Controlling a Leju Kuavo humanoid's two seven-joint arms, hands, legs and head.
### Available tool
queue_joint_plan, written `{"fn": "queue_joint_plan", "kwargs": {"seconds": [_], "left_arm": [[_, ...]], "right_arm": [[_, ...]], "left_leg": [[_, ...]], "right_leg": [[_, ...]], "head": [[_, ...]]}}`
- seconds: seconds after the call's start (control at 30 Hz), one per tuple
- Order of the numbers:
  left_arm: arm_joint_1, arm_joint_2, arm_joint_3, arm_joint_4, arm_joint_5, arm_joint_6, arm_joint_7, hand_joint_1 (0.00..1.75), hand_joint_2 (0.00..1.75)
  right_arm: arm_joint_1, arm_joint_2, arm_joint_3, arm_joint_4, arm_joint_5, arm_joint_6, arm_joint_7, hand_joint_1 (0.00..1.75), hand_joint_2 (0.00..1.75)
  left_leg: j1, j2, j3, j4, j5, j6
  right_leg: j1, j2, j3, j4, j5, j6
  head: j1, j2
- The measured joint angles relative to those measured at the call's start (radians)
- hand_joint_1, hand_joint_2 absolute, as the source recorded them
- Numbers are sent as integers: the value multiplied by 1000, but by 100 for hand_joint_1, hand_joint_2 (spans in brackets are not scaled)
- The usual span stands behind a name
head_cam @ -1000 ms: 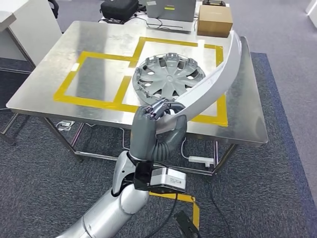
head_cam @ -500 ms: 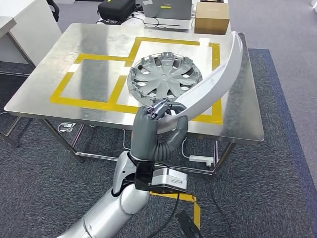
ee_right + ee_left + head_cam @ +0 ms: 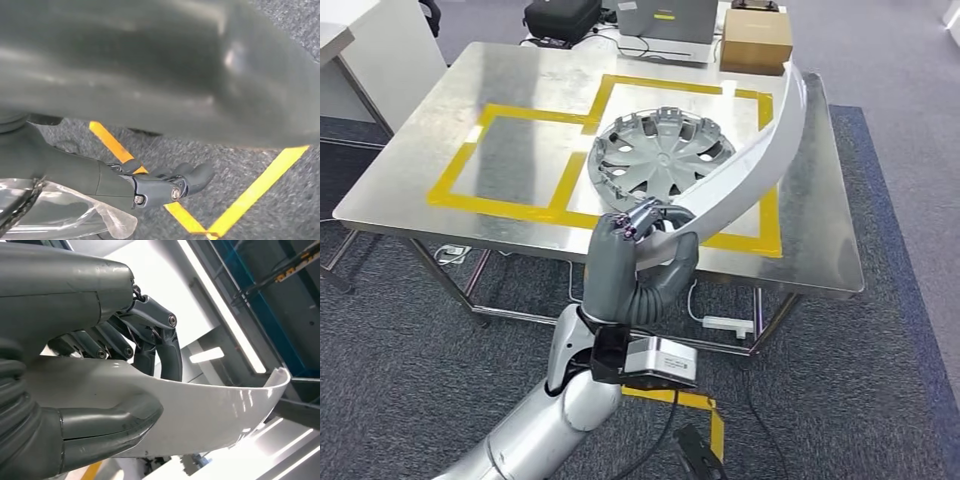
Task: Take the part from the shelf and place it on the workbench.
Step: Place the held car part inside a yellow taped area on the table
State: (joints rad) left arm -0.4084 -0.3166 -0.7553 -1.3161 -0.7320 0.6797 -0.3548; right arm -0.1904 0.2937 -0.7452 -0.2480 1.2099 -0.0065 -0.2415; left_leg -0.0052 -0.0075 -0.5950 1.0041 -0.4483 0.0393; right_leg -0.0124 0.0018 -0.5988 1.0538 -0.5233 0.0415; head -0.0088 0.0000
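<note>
**Left hand holding one curved white part at the near edge of the workbench**

Items counted in the head view: one workbench (image 3: pixel 509 190), one white curved part (image 3: pixel 743 165), one silver hubcap (image 3: pixel 661 153), one cardboard box (image 3: pixel 756 40), one black bag (image 3: pixel 560 16), one grey case (image 3: pixel 666 22).

The left hand (image 3: pixel 626 265) is raised in front of the near edge of the workbench. Its fingers (image 3: pixel 641 218) are wrapped over the top of the lower end of the part and the thumb (image 3: pixel 675 270) curls beneath it, so the part is clamped between them. The left wrist view confirms this: dark fingers (image 3: pixel 166 340) lie over one face of the white part (image 3: pixel 211 407) and the thick grey thumb (image 3: pixel 113 425) presses on the other.

From the grip the part sweeps up and to the right in one long arc, crossing above the right portion of the bench top. Its far tip stands near the cardboard box at the back edge. The part is in the air, not resting on the bench.

The hubcap lies flat on the bench inside the right-hand frame of yellow tape (image 3: pixel 509 208); two taped frames are marked, side by side. The arc of the part passes just beside the hubcap's right rim as seen from the head.

The right hand (image 3: pixel 162 185) hangs over dark carpet (image 3: pixel 241 175) crossed by yellow floor tape (image 3: pixel 260 187). Its fingers extend loosely together and hold nothing
</note>
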Motion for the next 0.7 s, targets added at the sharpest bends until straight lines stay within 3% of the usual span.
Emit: {"fn": "queue_joint_plan", "kwargs": {"seconds": [0.1, 0.13, 0.17, 0.23, 0.3, 0.47, 0.53, 0.6, 0.63, 0.67, 0.7], "left_arm": [[0, 0, 0, 0, 0, -1, 0, 175, 175], [0, 0, 0, 0, 0, 0, 0, 175, 175], [0, 0, 0, 0, 0, 0, 0, 175, 175], [0, 0, -1, 0, 0, 0, 0, 175, 175], [0, 0, -1, 0, 0, 0, 0, 175, 175], [-1, 0, -1, 0, 0, 0, 0, 175, 175], [-1, 1, -1, 0, 0, 0, 0, 175, 175], [0, 2, 0, 0, 0, 0, 0, 175, 175], [0, 3, 1, 0, 0, 0, 0, 175, 175], [0, 3, 1, 0, 0, 0, 0, 175, 175], [0, 3, 1, 0, 0, 0, 0, 175, 175]], "right_arm": [[3, 0, 0, 0, 0, 0, 0, 0, 0], [4, -1, 0, 0, 0, 0, 0, 0, 0], [5, -1, 0, 0, 0, 0, 0, 0, 0], [5, -1, 0, 0, 0, 0, 0, 0, 0], [2, -1, 0, 0, 0, 0, 0, 0, 0], [4, -1, 0, 0, 0, 0, 0, 0, 0], [3, -1, 0, 0, 0, 0, 0, 0, 0], [3, -1, 0, 0, 0, 0, 0, 0, 0], [4, -1, 0, 0, 0, 0, 0, 0, 0], [5, -1, 0, 0, 0, 0, 0, 0, 0], [5, -1, 0, 0, 0, 0, 0, 0, 0]], "left_leg": [[0, 1, 3, -1, -3, 8], [-1, 0, 4, -1, -4, 9], [-1, 0, 6, -1, -7, 9], [-1, -2, 13, 1, -15, 5], [-5, -2, 15, 7, -24, -3], [-6, -1, 9, 32, -47, -25], [-3, 1, -32, 123, -90, -34], [0, 1, -107, 261, -138, -39], [0, 1, -135, 303, -141, -39], [1, 1, -146, 310, -125, -38], [1, 1, -138, 275, -90, -35]], "right_leg": [[-1, 0, -100, 181, -71, 7], [-1, 0, -122, 214, -71, 8], [-1, 0, -126, 208, -51, 9], [-2, -1, -82, 97, 23, 8], [-1, -1, -25, -13, 61, 4], [0, 3, 1, -45, 49, -26], [-2, 1, 14, -48, 43, -37], [0, 0, 25, -47, 33, -43], [0, 1, 31, -47, 28, -44], [1, 2, 38, -47, 23, -43], [1, 3, 47, -47, 16, -42]], "head": [[4, 0], [4, 0], [4, 0], [4, 0], [4, 0], [0, 0], [-3, 0], [-4, 0], [-4, 0], [-4, 0], [-4, 0]]}}
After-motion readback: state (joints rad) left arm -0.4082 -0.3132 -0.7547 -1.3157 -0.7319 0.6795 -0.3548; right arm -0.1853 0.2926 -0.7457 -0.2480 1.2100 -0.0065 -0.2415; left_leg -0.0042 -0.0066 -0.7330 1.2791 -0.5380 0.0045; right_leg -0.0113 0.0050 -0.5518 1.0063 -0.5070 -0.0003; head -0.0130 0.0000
